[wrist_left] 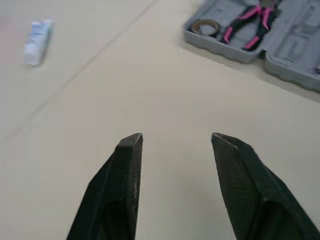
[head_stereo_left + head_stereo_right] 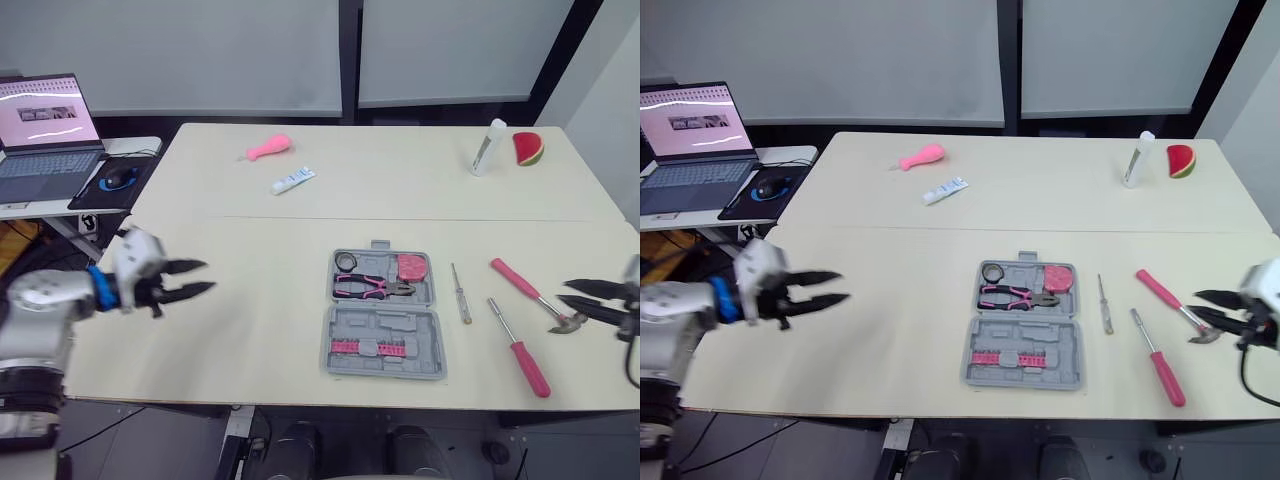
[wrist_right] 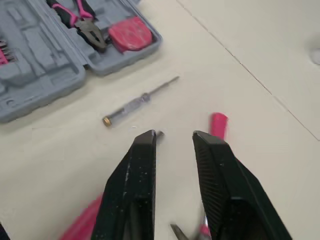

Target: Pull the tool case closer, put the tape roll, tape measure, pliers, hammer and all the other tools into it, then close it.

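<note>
The grey tool case [image 2: 385, 330] lies open at the table's middle front. In its far half sit a tape roll [image 2: 346, 262], pink-handled pliers [image 2: 372, 287] and a pink tape measure [image 2: 412, 266]. To its right on the table lie a small clear screwdriver [image 2: 460, 293], a pink hammer [image 2: 530, 295] and a pink-handled screwdriver [image 2: 522, 350]. My right gripper [image 2: 565, 293] is moving, open, high over the table near the hammer's head, with nothing between its fingers. My left gripper [image 2: 208, 276] is open over bare table, well left of the case.
At the back of the table lie a pink toy [image 2: 268, 148], a small tube [image 2: 293, 180], a white bottle [image 2: 488, 147] and a watermelon slice [image 2: 528, 148]. A laptop [image 2: 45, 135] and mouse [image 2: 120, 178] sit on a side desk at the left.
</note>
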Action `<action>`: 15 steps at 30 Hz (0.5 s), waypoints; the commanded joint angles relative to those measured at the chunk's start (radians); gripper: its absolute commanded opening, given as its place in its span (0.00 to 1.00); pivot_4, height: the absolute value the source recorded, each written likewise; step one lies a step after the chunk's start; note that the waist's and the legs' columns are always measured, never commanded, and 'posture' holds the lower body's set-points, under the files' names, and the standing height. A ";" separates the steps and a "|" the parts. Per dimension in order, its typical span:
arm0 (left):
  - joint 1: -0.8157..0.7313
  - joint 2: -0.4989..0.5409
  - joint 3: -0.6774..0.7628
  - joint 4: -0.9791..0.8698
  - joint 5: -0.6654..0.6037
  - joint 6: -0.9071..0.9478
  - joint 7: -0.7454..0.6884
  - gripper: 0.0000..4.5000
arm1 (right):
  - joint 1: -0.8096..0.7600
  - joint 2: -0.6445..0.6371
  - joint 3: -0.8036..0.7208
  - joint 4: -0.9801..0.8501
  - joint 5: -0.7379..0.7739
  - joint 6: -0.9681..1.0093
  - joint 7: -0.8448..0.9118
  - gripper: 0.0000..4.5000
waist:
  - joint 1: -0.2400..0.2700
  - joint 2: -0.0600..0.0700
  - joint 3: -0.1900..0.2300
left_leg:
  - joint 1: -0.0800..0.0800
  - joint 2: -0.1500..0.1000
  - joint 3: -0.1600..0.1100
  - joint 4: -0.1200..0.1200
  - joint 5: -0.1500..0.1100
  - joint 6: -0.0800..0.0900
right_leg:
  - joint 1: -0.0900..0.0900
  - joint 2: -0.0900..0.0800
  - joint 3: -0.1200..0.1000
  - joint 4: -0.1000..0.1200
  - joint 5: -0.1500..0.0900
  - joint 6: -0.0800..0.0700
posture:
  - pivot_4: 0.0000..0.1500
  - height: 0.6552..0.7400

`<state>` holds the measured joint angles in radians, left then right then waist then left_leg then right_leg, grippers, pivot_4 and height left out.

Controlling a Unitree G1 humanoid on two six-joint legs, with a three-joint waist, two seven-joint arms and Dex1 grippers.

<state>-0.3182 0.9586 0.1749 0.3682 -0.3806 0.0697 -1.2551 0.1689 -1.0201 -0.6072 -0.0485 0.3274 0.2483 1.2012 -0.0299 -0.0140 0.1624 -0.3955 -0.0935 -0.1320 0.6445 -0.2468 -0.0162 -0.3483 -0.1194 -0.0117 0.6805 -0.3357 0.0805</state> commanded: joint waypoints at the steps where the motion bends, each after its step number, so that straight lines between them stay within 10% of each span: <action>1: 0.017 0.015 0.056 0.021 -0.013 0.036 0.021 0.72 | 0.004 -0.025 -0.090 0.091 -0.007 -0.077 0.002 0.46 | 0.000 0.000 0.000 | 0.001 0.000 0.000 0.000 0.000 0.000 | 0.001 0.000 0.000 0.000 0.000 0.000 | 1.00 1.00; 5: 0.037 0.004 0.077 0.135 0.038 -0.043 0.068 1.00 | -0.013 -0.016 -0.106 0.244 -0.026 -0.161 -0.034 0.64 | -0.007 0.000 0.000 | 0.002 0.001 0.001 -0.002 0.000 0.000 | 0.000 0.001 0.001 0.001 0.000 0.000 | 1.00 1.00; 11: 0.058 -0.016 0.085 0.160 0.046 -0.078 0.087 1.00 | -0.034 -0.021 -0.106 0.411 -0.039 -0.228 -0.076 1.00 | -0.003 0.000 0.000 | 0.000 0.001 0.002 -0.002 0.000 0.000 | -0.001 0.000 0.001 0.000 0.000 0.000 | 1.00 1.00; 15: 0.068 -0.022 0.100 0.155 0.044 -0.084 0.104 1.00 | -0.023 -0.031 -0.099 0.485 -0.053 -0.274 -0.089 1.00 | -0.003 0.000 0.000 | 0.000 0.000 0.002 -0.001 0.000 0.000 | -0.001 0.000 0.001 0.000 0.000 0.000 | 1.00 1.00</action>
<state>-0.2482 0.9332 0.2388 0.5320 -0.3300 0.0071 -1.1625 0.1448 -1.0223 -0.6852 0.4252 0.2795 0.0044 1.1212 -0.0327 -0.0143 0.1625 -0.3956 -0.0931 -0.1300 0.6430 -0.2469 -0.0162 -0.3498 -0.1198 -0.0102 0.6806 -0.3358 0.0803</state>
